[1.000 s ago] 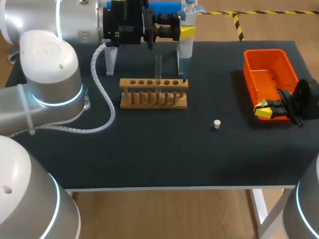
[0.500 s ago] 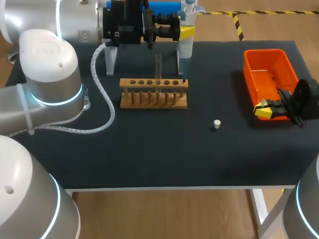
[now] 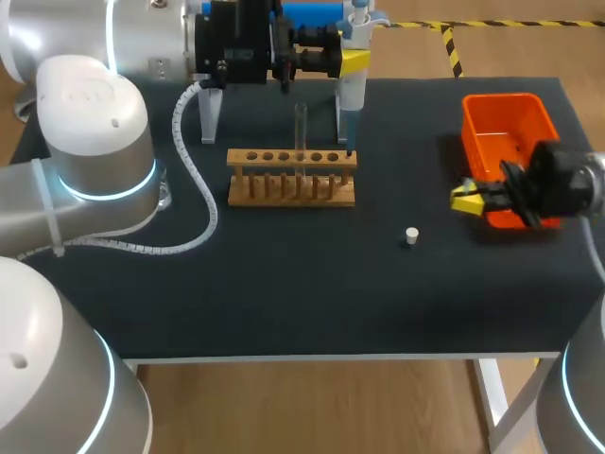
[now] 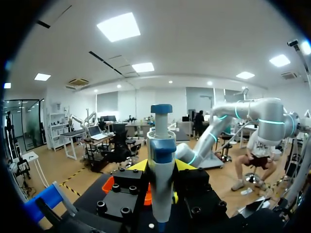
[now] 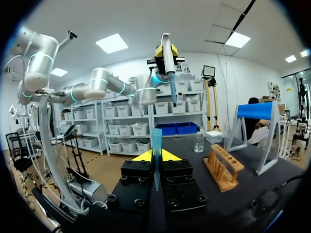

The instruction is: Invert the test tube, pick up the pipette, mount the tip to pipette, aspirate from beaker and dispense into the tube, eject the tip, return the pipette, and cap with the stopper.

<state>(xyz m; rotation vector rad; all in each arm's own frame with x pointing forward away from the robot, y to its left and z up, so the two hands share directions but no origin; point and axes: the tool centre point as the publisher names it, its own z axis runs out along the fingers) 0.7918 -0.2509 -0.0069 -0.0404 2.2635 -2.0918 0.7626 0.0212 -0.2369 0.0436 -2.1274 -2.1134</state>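
Overhead, the left gripper (image 3: pixel 352 59) sits at the far edge of the table (image 3: pixel 284 293), clamped on the pipette (image 3: pixel 351 90), whose lower end hangs by the right end of the wooden rack (image 3: pixel 291 177). The test tube (image 3: pixel 301 128) stands upright in a rack hole. The stopper (image 3: pixel 411 235) lies on the table between the rack and the orange bin (image 3: pixel 506 118), and the right gripper (image 3: pixel 468 197) hovers at the bin's near left corner. From the left wrist, the pipette body fills the gap between the yellow fingers (image 4: pixel 138 165), gripped from both sides. From the right wrist, the fingers press onto a blue pipette tip (image 5: pixel 156 145) standing upright between them, with the rack and a beaker (image 5: pixel 198 143) ahead.
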